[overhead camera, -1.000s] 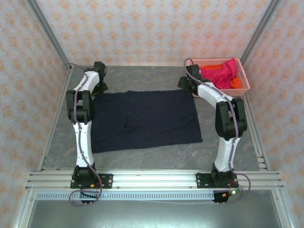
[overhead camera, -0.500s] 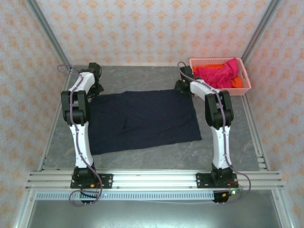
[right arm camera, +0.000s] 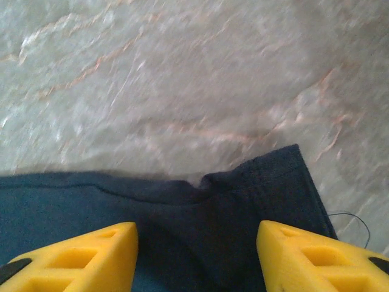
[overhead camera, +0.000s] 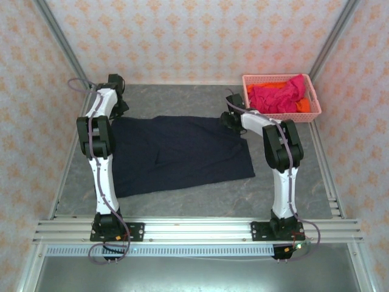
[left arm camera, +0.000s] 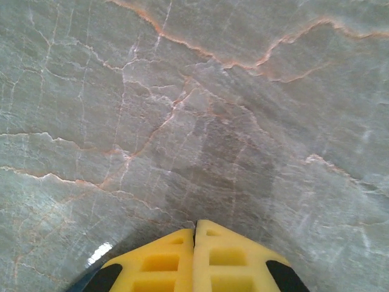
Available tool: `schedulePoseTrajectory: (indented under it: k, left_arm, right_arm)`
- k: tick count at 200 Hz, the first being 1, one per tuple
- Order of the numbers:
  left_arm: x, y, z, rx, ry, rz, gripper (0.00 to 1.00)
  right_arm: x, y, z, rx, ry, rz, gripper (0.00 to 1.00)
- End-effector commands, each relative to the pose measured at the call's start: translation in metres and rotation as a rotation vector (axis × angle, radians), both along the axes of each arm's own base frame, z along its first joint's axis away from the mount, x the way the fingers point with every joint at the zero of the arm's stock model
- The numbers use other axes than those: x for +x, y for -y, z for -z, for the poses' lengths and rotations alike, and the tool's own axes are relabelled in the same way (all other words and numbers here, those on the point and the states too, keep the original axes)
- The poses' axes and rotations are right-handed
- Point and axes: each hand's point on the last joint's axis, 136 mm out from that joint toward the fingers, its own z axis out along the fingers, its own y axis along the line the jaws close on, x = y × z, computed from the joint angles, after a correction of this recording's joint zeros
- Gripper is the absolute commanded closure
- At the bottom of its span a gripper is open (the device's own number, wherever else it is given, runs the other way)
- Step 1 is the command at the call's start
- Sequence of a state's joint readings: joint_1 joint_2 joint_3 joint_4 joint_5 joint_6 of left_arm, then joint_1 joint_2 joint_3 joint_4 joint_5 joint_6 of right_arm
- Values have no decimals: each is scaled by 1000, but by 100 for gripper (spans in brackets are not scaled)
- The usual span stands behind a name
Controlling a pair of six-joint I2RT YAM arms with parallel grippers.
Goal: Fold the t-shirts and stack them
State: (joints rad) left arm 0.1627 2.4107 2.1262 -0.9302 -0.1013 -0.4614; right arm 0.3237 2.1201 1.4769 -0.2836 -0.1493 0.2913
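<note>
The large dark navy t-shirt (overhead camera: 179,152) lies spread flat on the grey table. My left gripper (overhead camera: 117,108) is at its far left corner. In the left wrist view its yellow fingers (left arm camera: 194,226) are pressed shut. A sliver of navy cloth (left arm camera: 82,284) trails under them, and bare stone lies ahead. My right gripper (overhead camera: 226,120) hovers over the far right corner. In the right wrist view it stands open (right arm camera: 197,234) above the navy hem (right arm camera: 267,176), with nothing gripped. The magenta-red t-shirt (overhead camera: 276,96) and the orange t-shirt (overhead camera: 304,107) lie bunched in the basket.
The pink lattice basket (overhead camera: 279,77) stands at the far right corner of the table. Patterned walls with metal posts close in the left, back and right sides. A metal rail (overhead camera: 194,228) with both arm bases runs along the near edge.
Both grippers moved left, the right one also slightly nearer. The navy shirt's far left corner was drawn out leftward with the left gripper, and its right edge shifted slightly left.
</note>
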Motion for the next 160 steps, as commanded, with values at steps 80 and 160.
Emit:
schedulePoseTrajectory:
  k: [80, 160]
  left_arm:
    - [-5, -4, 5, -46, -40, 30, 100]
    - [-8, -4, 3, -45, -44, 42, 100]
  right_arm:
    - [59, 5, -40, -95, 104, 32, 34]
    - [57, 36, -1, -176, -2, 124, 40]
